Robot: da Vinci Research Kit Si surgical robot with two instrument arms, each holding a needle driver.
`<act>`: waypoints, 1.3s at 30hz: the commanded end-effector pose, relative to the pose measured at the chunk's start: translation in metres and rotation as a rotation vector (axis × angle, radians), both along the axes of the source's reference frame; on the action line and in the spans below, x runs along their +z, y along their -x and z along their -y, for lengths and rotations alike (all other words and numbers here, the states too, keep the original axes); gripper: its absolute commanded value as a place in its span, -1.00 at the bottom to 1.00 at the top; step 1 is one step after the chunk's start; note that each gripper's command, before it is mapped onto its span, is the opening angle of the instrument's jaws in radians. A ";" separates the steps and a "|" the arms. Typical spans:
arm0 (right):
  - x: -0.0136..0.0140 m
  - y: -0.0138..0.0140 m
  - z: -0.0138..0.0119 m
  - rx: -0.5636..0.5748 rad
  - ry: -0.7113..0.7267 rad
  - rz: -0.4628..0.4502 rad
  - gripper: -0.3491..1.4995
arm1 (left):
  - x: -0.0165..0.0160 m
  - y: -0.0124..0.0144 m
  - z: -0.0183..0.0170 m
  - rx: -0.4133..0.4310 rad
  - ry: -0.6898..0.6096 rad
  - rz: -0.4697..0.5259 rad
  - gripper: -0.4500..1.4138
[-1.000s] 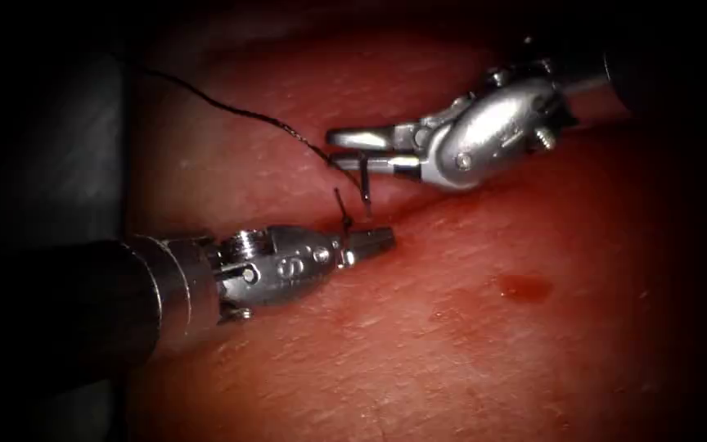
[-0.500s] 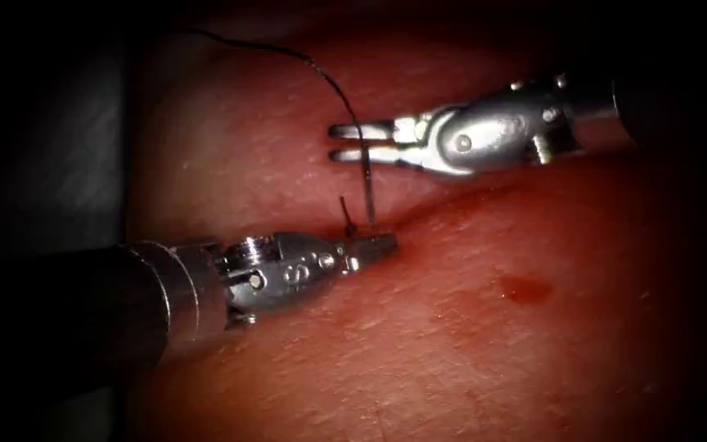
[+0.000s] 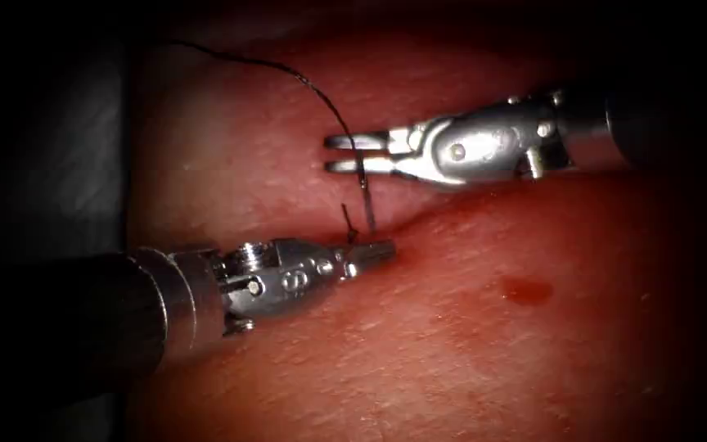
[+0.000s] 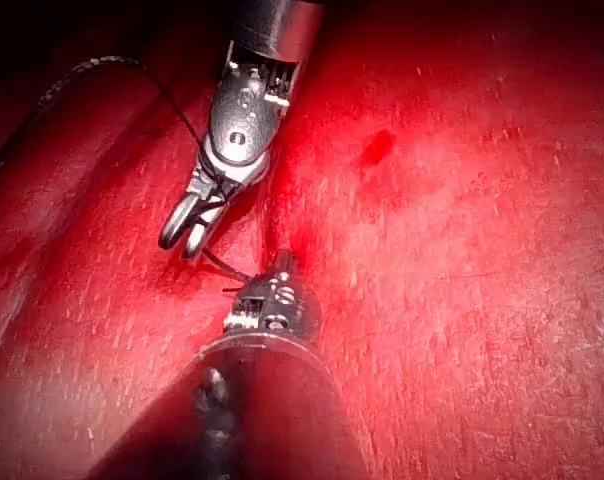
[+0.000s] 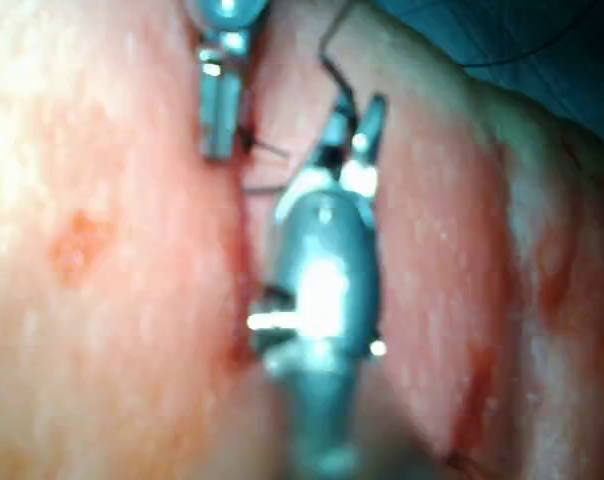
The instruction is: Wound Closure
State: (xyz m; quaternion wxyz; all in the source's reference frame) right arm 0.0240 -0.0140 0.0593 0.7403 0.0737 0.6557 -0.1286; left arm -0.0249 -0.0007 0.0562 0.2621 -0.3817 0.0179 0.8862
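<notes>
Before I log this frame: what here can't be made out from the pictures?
- Whether the right tool grips the thread crossing its open jaws: endoscope view, too fine.
- What the left tool pinches at the cut: tips sit in the fold.
- The thread's far end: lost in the dark border.
- Any needle: none identifiable.

so over the last second the right tool (image 3: 327, 153) rolled at the wrist and leveled out, its shaft now coming in lower and flatter than before. a second ago its jaws already stood parted; now they stand about as far apart with the strand running down between them. the thread swung up too: it used to run in low from the left, now it arcs high over the tissue (image 3: 533, 344) before dropping to the cut. the left tool (image 3: 388, 248) slid a touch lower, tip barely shifted.
</notes>
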 end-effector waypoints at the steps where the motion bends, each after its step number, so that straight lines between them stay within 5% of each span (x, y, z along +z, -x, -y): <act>1: 0.0003 -0.0003 0.0012 -0.006 -0.001 -0.003 -1.00 | 0.0007 0.0005 0.0002 0.001 0.000 0.001 -1.00; 39: 0.0012 -0.0003 0.0031 -0.078 -0.373 0.205 -1.00 | 0.0007 0.0004 0.0002 0.022 0.012 -0.007 -1.00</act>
